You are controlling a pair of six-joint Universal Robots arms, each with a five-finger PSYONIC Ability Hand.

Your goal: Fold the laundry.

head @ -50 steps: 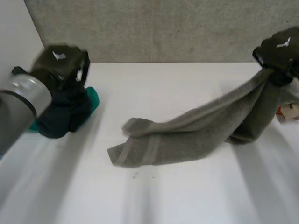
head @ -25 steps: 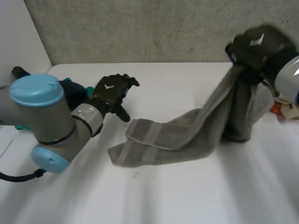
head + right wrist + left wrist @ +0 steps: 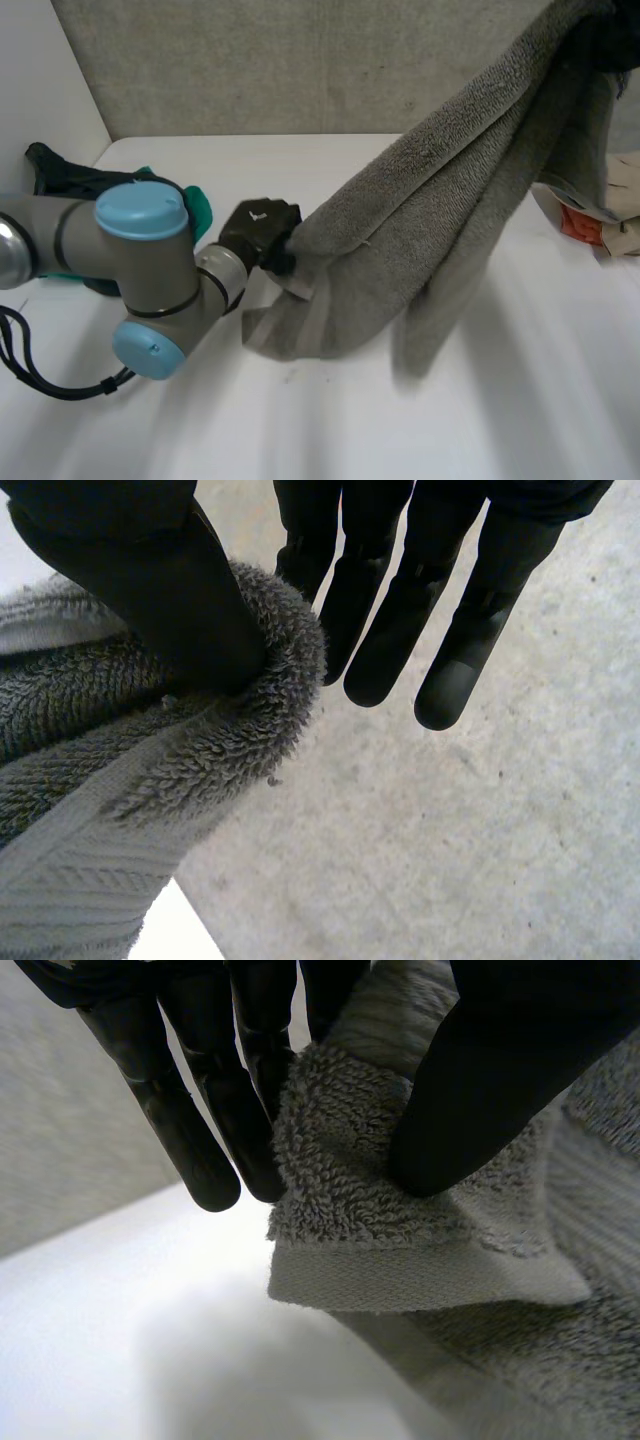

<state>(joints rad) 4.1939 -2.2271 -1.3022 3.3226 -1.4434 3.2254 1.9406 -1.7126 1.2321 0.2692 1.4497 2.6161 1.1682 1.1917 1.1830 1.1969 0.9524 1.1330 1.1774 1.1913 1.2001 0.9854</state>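
White table (image 3: 400,430), left hand (image 3: 500,1070) pinching towel (image 3: 430,190) corner, right hand (image 3: 130,570) pinching raised end

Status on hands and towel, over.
Left hand pinches towel corner low by the table. Right hand pinches other end, high up. Dark clothes behind left arm, not in the way.

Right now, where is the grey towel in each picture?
Head view: the towel hangs from high at the right down to the table, where the left hand pinches its edge.
Left wrist view: the towel is pinched between the left hand's thumb and fingers, above the table.
Right wrist view: the towel is pinched under the thumb of the right hand.
Shared landmark: the grey wall.
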